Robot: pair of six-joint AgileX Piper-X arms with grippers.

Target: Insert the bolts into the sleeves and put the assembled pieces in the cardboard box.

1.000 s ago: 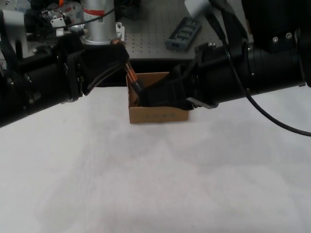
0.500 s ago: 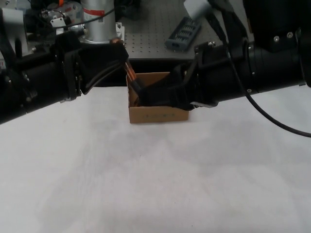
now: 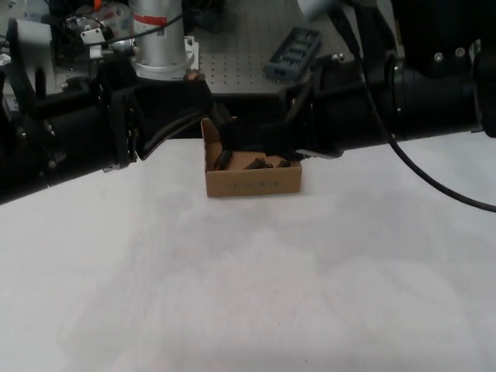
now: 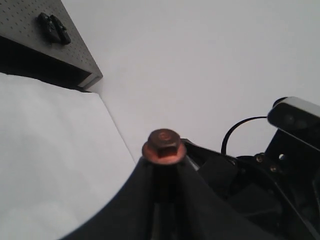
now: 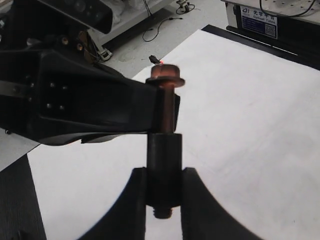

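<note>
A copper bolt runs through a dark sleeve, and its threaded tip shows past the sleeve's far end. My right gripper is shut on the sleeve. My left gripper is shut on the bolt just under its hexagonal head; in the right wrist view it shows as a black finger beside the bolt. In the high view both arms meet just above and behind the cardboard box, which stands on the white cloth with dark pieces inside.
Behind the box a perforated metal table carries a grey-blue rack and a silver cylinder. White cloth covers the bench in front of the box. Both black arms span the bench's width at box height.
My right gripper has drawn back from the box's opening. The box's inside, covered before, now shows dark pieces.
</note>
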